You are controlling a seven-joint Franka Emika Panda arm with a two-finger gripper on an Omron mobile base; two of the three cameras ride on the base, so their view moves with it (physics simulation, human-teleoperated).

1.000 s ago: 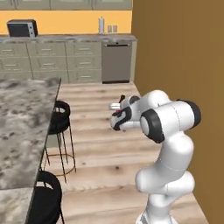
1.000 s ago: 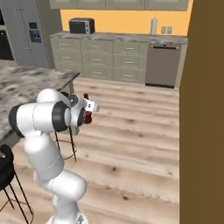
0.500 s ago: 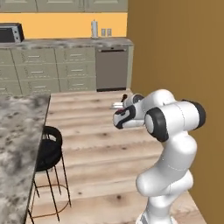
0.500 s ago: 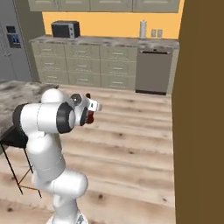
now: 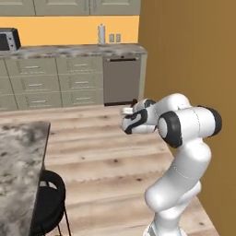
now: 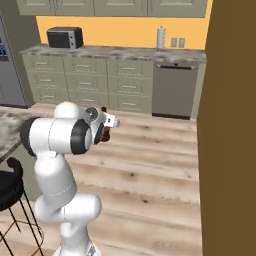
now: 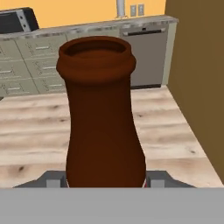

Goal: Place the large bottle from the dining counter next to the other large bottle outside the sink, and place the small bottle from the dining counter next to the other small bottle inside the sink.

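Swinging away from the dining surface (image 5: 20,152), which is sliding out of both base views, the base is carrying the brown bottle (image 7: 101,118), pinched in the jaws, toward the far kitchen.

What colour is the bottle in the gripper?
Reddish brown; the large bottle shows best in the hand view.

gripper (image 6: 103,131) clamping brown bottle (image 6: 104,134) — mid-air, kitchen
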